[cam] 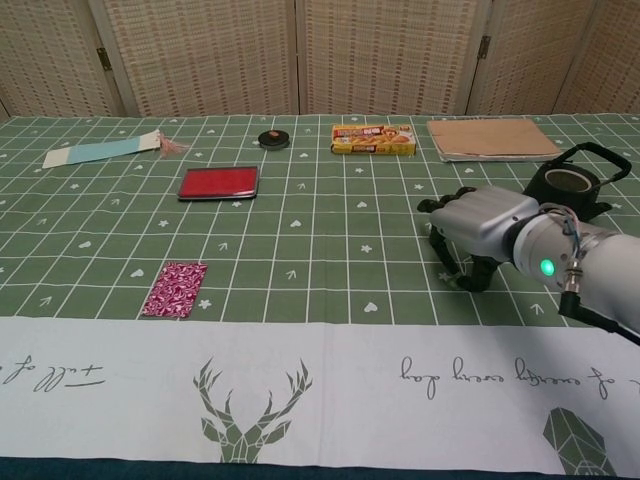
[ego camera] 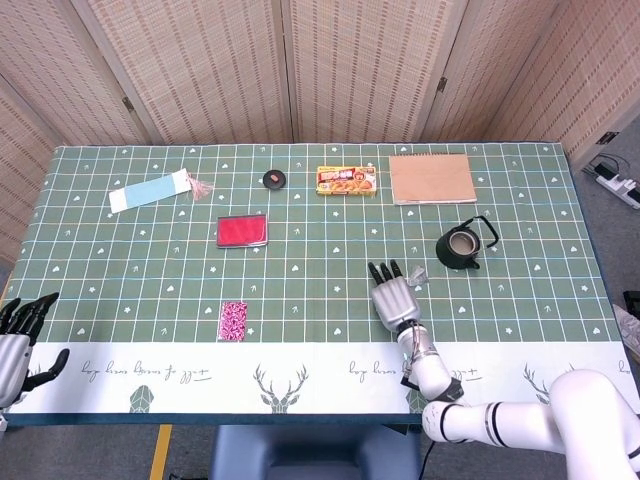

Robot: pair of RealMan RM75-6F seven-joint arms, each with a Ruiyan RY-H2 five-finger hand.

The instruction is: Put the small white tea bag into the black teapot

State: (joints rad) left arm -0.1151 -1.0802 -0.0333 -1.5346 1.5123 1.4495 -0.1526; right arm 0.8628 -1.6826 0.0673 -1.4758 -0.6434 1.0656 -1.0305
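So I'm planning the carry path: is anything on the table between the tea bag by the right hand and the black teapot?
Nothing visible. The small white tea bag lies at the right hand's fingertips, and only bare green tablecloth separates it from the black teapot, whose mouth is open. Whether the hand grips the bag cannot be told.

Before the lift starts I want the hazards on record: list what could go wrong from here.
1. The right hand arches over the tea bag with only its fingertips near the table; such a small, flat thing could slip out of a pinch.
2. The black teapot has a narrow mouth and a raised handle, so the bag may catch on the rim or handle, or drop beside the pot.
3. The teapot stands close by, so a swinging hand could knock it.
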